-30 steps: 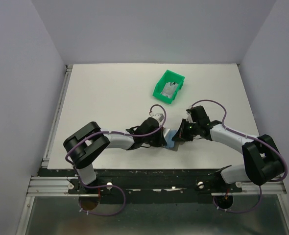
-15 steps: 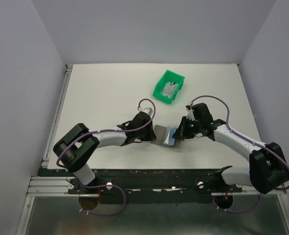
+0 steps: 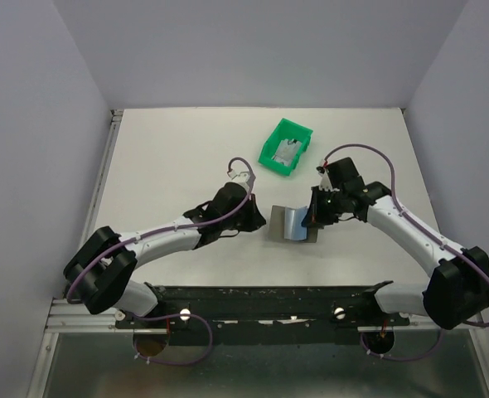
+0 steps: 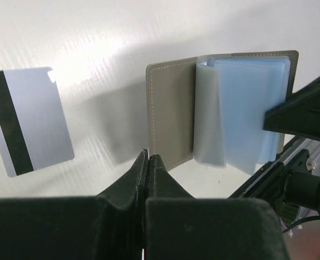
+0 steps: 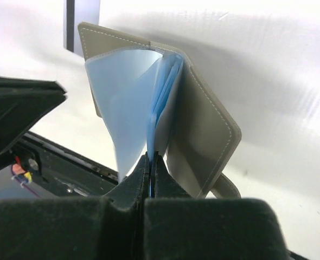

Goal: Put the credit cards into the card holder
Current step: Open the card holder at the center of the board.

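The card holder (image 3: 288, 224) lies open on the white table between my two grippers. Its grey-brown cover (image 4: 171, 108) is bent, and the light blue sleeves (image 4: 247, 103) fan upward. The right gripper (image 5: 150, 157) is shut on a blue sleeve, beside the raised cover half (image 5: 203, 124) with its snap tab. My left gripper (image 4: 148, 156) is shut, its tips clear of the near corner of the cover, and nothing shows between them. One credit card (image 4: 30, 127), silver-grey with a dark stripe, lies flat on the table to the left of the holder.
A green plastic bin (image 3: 286, 147) holding something whitish stands beyond the holder. In the top view the left gripper (image 3: 255, 222) and the right gripper (image 3: 313, 222) flank the holder closely. The table's black front rail (image 3: 269, 292) runs just in front of it.
The left arm has stretched out leftward and back. The card holder went from nearly folded to spread open. The right gripper has shifted slightly away from the front edge with the sleeves.
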{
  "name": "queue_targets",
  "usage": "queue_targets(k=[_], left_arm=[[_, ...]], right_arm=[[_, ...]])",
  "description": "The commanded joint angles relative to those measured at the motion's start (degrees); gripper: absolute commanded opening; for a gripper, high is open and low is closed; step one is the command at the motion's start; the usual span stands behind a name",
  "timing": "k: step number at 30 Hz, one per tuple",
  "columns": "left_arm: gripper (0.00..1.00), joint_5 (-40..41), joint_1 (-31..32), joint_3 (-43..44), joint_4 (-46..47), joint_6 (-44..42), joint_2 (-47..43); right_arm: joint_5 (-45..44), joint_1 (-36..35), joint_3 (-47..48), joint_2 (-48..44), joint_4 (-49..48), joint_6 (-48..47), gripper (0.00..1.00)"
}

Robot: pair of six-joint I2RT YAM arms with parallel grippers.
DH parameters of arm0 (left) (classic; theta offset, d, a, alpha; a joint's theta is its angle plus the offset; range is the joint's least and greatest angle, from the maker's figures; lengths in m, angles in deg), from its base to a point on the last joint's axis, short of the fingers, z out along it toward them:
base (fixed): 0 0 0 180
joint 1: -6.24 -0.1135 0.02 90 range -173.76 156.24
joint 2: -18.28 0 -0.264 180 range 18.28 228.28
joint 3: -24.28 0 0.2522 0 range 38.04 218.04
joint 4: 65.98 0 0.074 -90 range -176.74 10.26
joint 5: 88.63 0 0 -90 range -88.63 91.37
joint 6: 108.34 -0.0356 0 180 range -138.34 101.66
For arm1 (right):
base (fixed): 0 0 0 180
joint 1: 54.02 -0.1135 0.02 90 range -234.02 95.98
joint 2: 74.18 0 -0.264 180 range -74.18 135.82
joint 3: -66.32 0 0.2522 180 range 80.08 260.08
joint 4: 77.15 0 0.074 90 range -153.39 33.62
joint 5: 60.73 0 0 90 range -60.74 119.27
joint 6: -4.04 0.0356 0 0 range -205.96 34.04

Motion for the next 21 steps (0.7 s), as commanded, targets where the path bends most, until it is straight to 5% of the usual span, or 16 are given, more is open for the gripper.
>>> queue_targets(k=[1,21], left_arm=[[0.00,-0.1,0.1,2.5,0.3,-2.9,-3.9],[0.00,-8.3,8.4,8.8,10.9,-3.6,1.4]], right_arm=[[-8.4,0.0,6.4,2.2,13.6,-4.6,0.00],[-2.8,-0.2,4.5,8.8,10.4,-6.0,0.01]])
